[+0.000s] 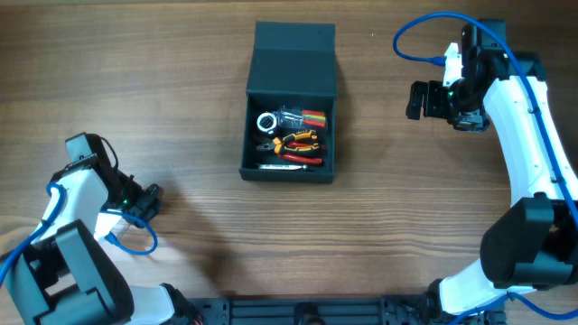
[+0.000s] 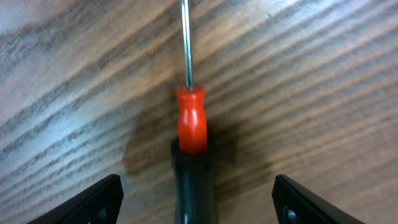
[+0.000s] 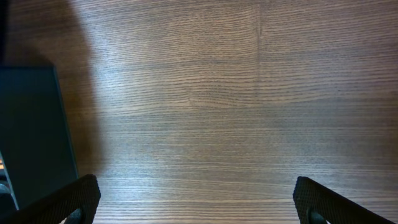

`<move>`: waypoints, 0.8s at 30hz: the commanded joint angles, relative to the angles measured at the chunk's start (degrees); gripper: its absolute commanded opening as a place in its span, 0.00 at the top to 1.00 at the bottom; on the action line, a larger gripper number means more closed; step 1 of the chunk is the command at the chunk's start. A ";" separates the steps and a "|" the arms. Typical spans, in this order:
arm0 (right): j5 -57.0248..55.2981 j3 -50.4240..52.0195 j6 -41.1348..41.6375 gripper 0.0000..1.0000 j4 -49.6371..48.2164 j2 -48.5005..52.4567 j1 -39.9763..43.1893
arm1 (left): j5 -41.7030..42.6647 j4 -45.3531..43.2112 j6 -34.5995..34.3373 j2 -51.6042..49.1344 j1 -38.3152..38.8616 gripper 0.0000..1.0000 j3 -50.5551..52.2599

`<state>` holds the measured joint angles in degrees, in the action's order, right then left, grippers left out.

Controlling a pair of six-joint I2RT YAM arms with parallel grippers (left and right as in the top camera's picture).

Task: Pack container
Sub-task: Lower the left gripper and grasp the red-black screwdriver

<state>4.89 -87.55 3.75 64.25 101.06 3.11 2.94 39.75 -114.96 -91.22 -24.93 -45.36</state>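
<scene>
The dark teal-grey container (image 1: 249, 135) stands open at the table's middle, its flap lid (image 1: 294, 38) folded back. Inside lie red-and-orange-handled pliers (image 1: 299, 144), a silver ring-shaped tool (image 1: 267, 122) and small red and green handled tools (image 1: 312, 116). My left gripper (image 1: 149, 200) is open low at the front left. In the left wrist view a screwdriver (image 2: 191, 124) with a red and black handle lies on the table between the open jaws (image 2: 196, 182), untouched. My right gripper (image 1: 415, 99) is open and empty to the right of the container.
In the right wrist view the open jaws (image 3: 196, 183) hang over bare wood, with the container's outer wall (image 3: 31, 130) at the left edge. Blue cables (image 1: 424, 27) loop from both arms. The arm bases stand at the table's front corners.
</scene>
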 commanded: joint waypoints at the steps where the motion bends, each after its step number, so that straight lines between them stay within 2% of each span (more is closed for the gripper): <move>1: -0.52 -0.11 -0.15 0.00 -0.26 0.63 0.28 | 0.26 0.15 0.15 -2.40 -0.37 0.21 0.46; 6: -0.50 -0.11 -0.15 0.00 0.11 0.63 0.28 | -0.04 0.37 0.15 -3.30 -0.33 0.24 0.46; 11: -0.52 -0.11 -0.15 0.00 0.81 0.63 0.28 | -0.15 1.60 0.35 -3.30 -0.33 0.38 0.46; 13: -0.50 -0.11 -0.13 0.00 0.96 0.63 0.28 | -0.17 1.95 0.35 -3.30 -0.33 0.39 0.46; 19: -0.50 -0.11 -0.15 0.00 1.53 0.63 0.28 | -0.13 2.12 0.37 -3.30 -0.33 0.53 0.46; 24: -0.52 -0.11 -0.17 0.00 1.90 0.63 0.28 | -0.15 2.29 0.37 -3.30 -0.33 0.70 0.46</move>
<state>4.89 -87.55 3.75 65.84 101.06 3.11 2.92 41.17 -114.50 -92.71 -24.93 -45.65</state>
